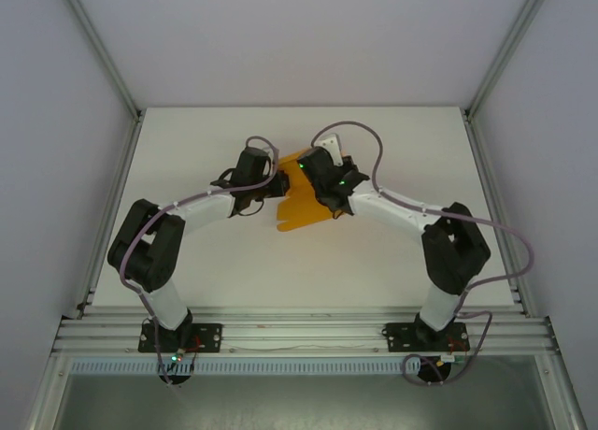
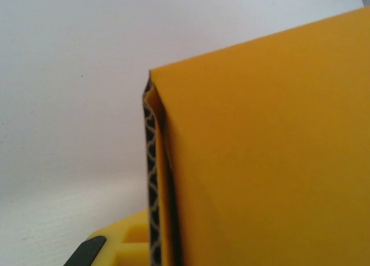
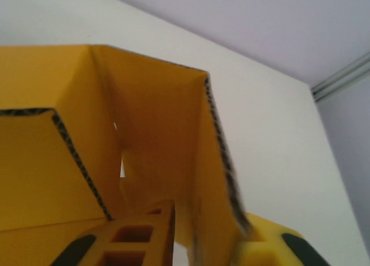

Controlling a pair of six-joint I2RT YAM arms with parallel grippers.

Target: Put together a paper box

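Orange card stands folded up near the middle of the white table [image 1: 206, 262], a little toward 12 o'clock: the box [image 1: 304, 208], part-formed, with walls raised and a flap lying out toward 6 o'clock.

The left gripper [image 1: 277, 185] comes in at the box's 9 o'clock edge. Its jaws are closed, and from the left wrist they look pinched on a doubled fold of the card. One yellow finger [image 2: 95, 250] shows at 7 o'clock just beside that fold, and the other is hidden behind the orange panel. A dark corrugated core shows along the cut edge.

The right gripper [image 1: 308, 168] sits over the box at about 1 o'clock. Seen from its wrist, the fingers [image 3: 136, 238] stand a little apart astride one upright wall. A sliver of white shows between the wall and the finger inside the box, so the jaws are parted, not clamped. I cannot tell whether the outer finger touches the card.
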